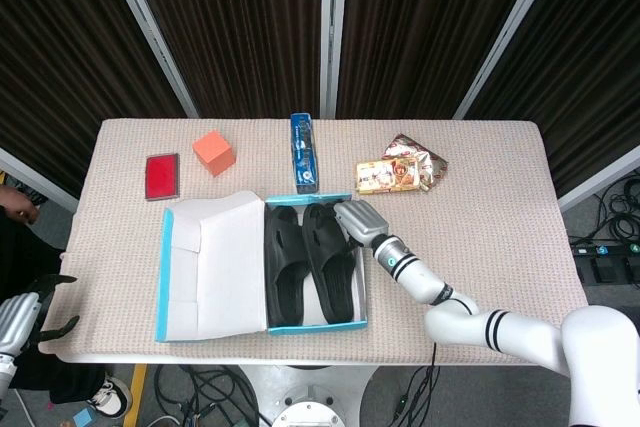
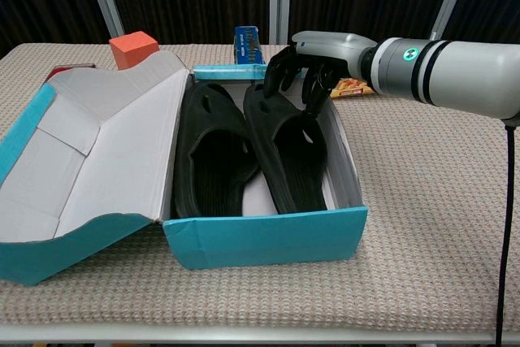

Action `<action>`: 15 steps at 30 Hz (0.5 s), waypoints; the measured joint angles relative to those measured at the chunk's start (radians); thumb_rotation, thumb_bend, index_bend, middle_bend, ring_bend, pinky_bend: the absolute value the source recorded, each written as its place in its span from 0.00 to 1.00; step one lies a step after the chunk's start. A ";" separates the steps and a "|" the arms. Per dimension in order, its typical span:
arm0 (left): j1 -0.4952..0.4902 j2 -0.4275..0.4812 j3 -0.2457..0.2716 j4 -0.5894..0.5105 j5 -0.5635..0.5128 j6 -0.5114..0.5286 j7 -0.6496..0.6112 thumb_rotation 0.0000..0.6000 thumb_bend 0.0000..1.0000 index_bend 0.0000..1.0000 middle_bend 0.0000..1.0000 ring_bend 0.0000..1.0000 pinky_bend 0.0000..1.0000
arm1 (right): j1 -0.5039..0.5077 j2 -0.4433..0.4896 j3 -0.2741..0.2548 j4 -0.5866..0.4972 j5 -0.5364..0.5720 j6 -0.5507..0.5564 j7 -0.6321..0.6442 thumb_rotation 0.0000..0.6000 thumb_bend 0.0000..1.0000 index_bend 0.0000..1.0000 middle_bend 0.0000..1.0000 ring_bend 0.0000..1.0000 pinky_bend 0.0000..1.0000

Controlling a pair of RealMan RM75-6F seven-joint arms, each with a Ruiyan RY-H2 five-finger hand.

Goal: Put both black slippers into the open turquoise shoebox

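Black rubber slippers (image 2: 244, 148), 2, lie inside the open turquoise cardboard shoebox (image 2: 264, 237); the right hand (image 2: 299, 71) is at one's toe end. The left hand (image 1: 25, 312), cut off, spreads empty.

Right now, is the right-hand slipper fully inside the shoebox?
Inside: the right slipper lies beside the left slipper within the turquoise shoebox walls.

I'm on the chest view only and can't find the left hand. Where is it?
Observer: Head view shows the left hand off the table's left edge, fingers apart, holding nothing.
Operator: From above, is the right slipper inside the walls?
Observer: Yes, the right slipper lies beside the left slipper, both within the shoebox.
Operator: What's behind my right hand?
Observer: Two snack packets beyond the right hand, apart from the shoebox.
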 measured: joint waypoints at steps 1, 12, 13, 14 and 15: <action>0.000 0.000 0.000 -0.001 0.000 0.000 0.001 1.00 0.26 0.26 0.24 0.13 0.26 | 0.000 0.004 0.002 -0.005 -0.001 0.000 0.003 1.00 0.00 0.15 0.21 0.08 0.26; -0.003 0.007 -0.002 -0.018 0.001 -0.002 0.007 1.00 0.26 0.26 0.24 0.13 0.26 | -0.007 0.067 0.011 -0.087 0.020 0.001 0.000 1.00 0.00 0.10 0.18 0.05 0.24; -0.003 0.007 -0.002 -0.019 0.001 -0.002 0.007 1.00 0.26 0.26 0.24 0.13 0.26 | -0.008 0.074 0.012 -0.098 0.024 0.000 0.002 1.00 0.00 0.10 0.18 0.05 0.24; -0.003 0.008 -0.002 -0.021 0.001 -0.001 0.008 1.00 0.26 0.26 0.24 0.13 0.26 | -0.010 0.085 0.015 -0.114 0.027 -0.001 0.004 1.00 0.00 0.10 0.18 0.05 0.24; -0.003 0.008 -0.002 -0.022 0.002 -0.001 0.009 1.00 0.26 0.26 0.24 0.13 0.26 | -0.011 0.094 0.017 -0.128 0.029 -0.001 0.007 1.00 0.00 0.10 0.18 0.05 0.24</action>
